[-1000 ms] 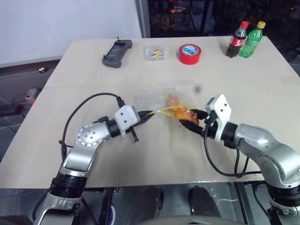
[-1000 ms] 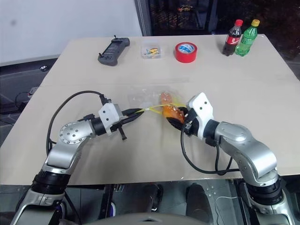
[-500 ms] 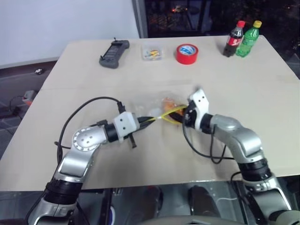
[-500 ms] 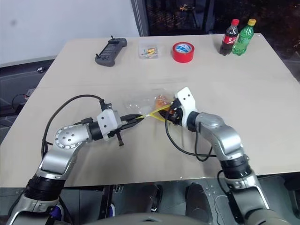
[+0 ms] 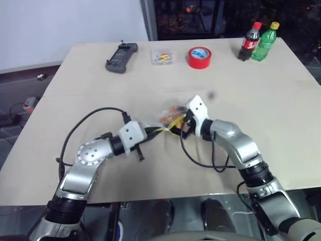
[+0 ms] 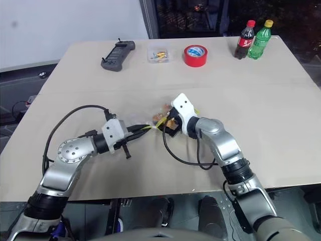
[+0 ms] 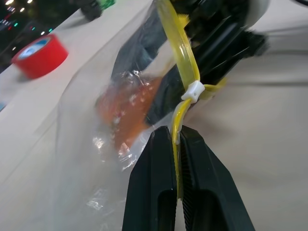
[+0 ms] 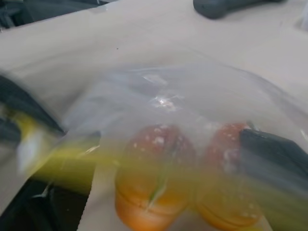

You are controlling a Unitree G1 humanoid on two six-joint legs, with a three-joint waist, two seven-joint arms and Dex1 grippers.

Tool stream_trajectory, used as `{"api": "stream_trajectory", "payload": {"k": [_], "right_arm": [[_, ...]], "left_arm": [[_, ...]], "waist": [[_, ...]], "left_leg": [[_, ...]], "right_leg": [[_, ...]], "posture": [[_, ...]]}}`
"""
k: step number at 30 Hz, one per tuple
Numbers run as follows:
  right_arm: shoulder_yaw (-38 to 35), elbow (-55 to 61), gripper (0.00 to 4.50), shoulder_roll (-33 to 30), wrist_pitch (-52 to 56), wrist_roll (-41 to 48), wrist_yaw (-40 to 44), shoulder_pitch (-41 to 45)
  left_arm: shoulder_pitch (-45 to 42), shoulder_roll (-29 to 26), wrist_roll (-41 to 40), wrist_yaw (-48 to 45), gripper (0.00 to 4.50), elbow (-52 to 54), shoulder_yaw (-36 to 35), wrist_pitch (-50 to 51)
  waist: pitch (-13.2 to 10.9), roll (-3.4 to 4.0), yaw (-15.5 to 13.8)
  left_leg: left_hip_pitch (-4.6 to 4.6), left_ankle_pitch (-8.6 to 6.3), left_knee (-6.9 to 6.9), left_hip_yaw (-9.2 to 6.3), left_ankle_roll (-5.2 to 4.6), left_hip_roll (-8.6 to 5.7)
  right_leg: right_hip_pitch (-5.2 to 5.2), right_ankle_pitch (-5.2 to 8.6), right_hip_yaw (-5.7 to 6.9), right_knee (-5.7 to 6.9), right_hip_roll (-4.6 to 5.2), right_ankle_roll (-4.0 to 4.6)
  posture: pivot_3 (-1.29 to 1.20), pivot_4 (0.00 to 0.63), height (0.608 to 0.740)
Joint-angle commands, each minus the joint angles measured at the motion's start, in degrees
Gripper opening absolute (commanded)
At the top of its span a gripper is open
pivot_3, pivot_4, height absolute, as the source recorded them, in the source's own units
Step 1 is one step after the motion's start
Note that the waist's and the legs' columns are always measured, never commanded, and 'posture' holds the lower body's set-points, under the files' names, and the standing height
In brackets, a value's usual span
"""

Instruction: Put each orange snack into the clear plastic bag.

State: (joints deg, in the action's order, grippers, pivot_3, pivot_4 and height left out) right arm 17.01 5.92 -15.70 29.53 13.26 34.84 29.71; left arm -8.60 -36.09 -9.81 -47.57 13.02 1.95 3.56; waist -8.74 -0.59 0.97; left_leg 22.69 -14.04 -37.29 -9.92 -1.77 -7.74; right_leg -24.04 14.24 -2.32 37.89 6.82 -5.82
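**Both snacks inside the bag, centre of the table**

My left gripper (image 7: 177, 144) is clamped on the yellow seal strip (image 7: 179, 48) of the clear plastic bag (image 5: 159, 118); the strip runs up between the two black fingers (image 7: 154, 187) in the left wrist view. The bag sits at the middle of the head frames, between my two grippers.

My right gripper (image 6: 169, 124) is at the bag's mouth, just right of centre. Its fingers stand apart, one dark finger (image 8: 274, 154) at the right edge of the right wrist view beside the snacks, seen through the film.

The two orange snacks (image 8: 185, 183) lie side by side inside the bag, speckled tops up.

Red tape roll (image 5: 199, 57), upper centre of the table, well apart.
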Motion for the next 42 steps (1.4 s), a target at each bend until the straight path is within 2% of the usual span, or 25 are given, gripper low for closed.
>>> {"api": "stream_trajectory", "payload": {"k": [1, 4, 8, 12, 15, 20, 23, 28, 32, 38, 40, 42], "right_arm": [[-2.9, 11.0, 4.48, -5.3, -2.2, 1.6, 4.6, -3.0], [-4.6, 17.4, 4.48, -11.6, -2.8, 1.9, 7.4, -5.9], [-3.4, 18.2, 4.48, -19.4, -10.9, -6.4, 8.0, -8.6], [-6.3, 19.8, 4.48, -15.1, -2.4, 0.8, 6.0, -9.1], [-3.8, 15.2, 4.48, -8.8, 1.5, -1.2, 0.8, -5.6], [-0.3, 7.5, 4.48, -5.5, -0.9, -7.2, -1.6, 0.2], [2.4, 7.7, 4.48, -8.2, -2.6, -9.1, 2.9, 2.3], [2.3, 14.1, 4.48, -10.7, -1.5, -8.8, 4.6, -0.7], [-0.4, 20.8, 4.48, -13.2, 0.7, -8.0, 4.8, -3.0], [-8.6, 28.7, 4.48, -17.6, 5.1, -3.1, 5.7, -4.8], [-10.4, 29.0, 4.48, -20.7, 4.3, -4.8, 5.7, -5.8], [-10.2, 25.9, 4.48, -26.6, -0.9, -11.3, 5.2, -7.2]], "left_arm": [[-0.3, 0.4, -1.9, 1.8, 0.00, 1.8, -2.7, 2.0], [-1.5, 0.9, -3.0, 2.6, 0.00, 1.4, -3.5, 4.1], [-3.2, 0.7, -4.6, 2.6, 0.00, 1.4, -3.9, 6.3], [-4.9, -0.3, -2.3, 2.2, 0.00, 2.3, -2.2, 4.6], [-7.1, -0.2, 2.3, 3.0, 0.00, 3.0, 0.4, 0.6], [-9.9, 0.9, 10.7, 7.7, 0.00, 3.6, 3.7, 0.2], [-11.5, 1.5, 15.1, 9.8, 0.00, 4.7, 6.1, 3.5], [-12.5, 2.7, 16.7, 9.7, 0.00, 6.0, 8.2, 6.8], [-13.0, 2.9, 17.7, 9.7, 0.00, 5.9, 8.5, 7.5], [-14.0, 3.4, 17.8, 9.4, 0.00, 5.1, 8.8, 7.6], [-14.2, 3.5, 17.3, 9.3, 0.00, 4.8, 8.6, 7.5], [-14.1, 3.5, 16.7, 9.1, 0.00, 4.8, 8.2, 7.5]], "waist": [[0.0, 0.00, -0.2], [0.0, -0.01, -0.1], [0.0, -0.02, -0.1], [0.0, -0.05, 0.0], [0.0, -0.05, -0.1], [0.0, -0.05, -0.3], [0.0, -0.05, -0.3], [0.0, -0.06, -0.2], [0.0, -0.05, -0.1], [0.0, -0.06, -0.4], [0.0, -0.07, -0.4], [0.0, -0.07, -0.5]], "left_leg": [[0.01, 0.00, 0.00, 0.00, 0.00, 0.00], [0.03, 0.00, 0.00, 0.01, 0.00, 0.00], [0.00, -0.01, -0.02, 0.02, -0.01, 0.01], [-0.02, 0.00, -0.01, 0.04, 0.00, 0.06], [-0.02, 0.00, -0.01, 0.08, 0.01, 0.06], [-0.01, 0.00, -0.02, 0.06, 0.01, 0.03], [0.01, 0.00, -0.01, 0.06, 0.01, 0.00], [0.07, -0.01, 0.02, 0.02, 0.00, 0.00], [0.06, 0.00, 0.00, 0.03, 0.01, 0.01], [0.05, 0.00, -0.03, 0.02, 0.01, 0.01], [0.06, 0.00, -0.03, 0.02, 0.01, 0.01], [0.06, -0.01, -0.03, 0.03, 0.00, 0.01]], "right_leg": [[0.00, 0.00, 0.00, -0.01, 0.00, 0.00], [0.00, 0.00, 0.01, -0.01, 0.01, 0.00], [0.01, 0.00, 0.02, 0.02, 0.01, -0.01], [0.02, 0.00, 0.01, 0.03, -0.02, -0.01], [0.02, -0.01, -0.05, 0.03, -0.01, 0.00], [0.02, -0.02, -0.02, 0.02, 0.00, 0.02], [0.01, -0.01, -0.02, -0.01, 0.00, 0.02], [-0.01, -0.01, 0.00, -0.07, 0.01, 0.01], [-0.02, -0.01, -0.01, -0.02, 0.00, 0.01], [0.01, -0.01, 0.02, -0.02, 0.01, 0.00], [0.01, -0.01, 0.03, -0.02, 0.01, 0.00], [0.02, -0.01, 0.03, -0.03, 0.02, 0.00]], "posture": [[0.00, 0.150, 0.740], [0.00, 0.150, 0.740], [0.00, 0.150, 0.740], [0.00, 0.150, 0.740], [0.00, 0.150, 0.740], [0.00, 0.150, 0.740], [0.00, 0.150, 0.740], [0.00, 0.150, 0.740], [0.00, 0.150, 0.740], [0.00, 0.150, 0.740], [0.00, 0.150, 0.740], [0.00, 0.150, 0.740]]}}
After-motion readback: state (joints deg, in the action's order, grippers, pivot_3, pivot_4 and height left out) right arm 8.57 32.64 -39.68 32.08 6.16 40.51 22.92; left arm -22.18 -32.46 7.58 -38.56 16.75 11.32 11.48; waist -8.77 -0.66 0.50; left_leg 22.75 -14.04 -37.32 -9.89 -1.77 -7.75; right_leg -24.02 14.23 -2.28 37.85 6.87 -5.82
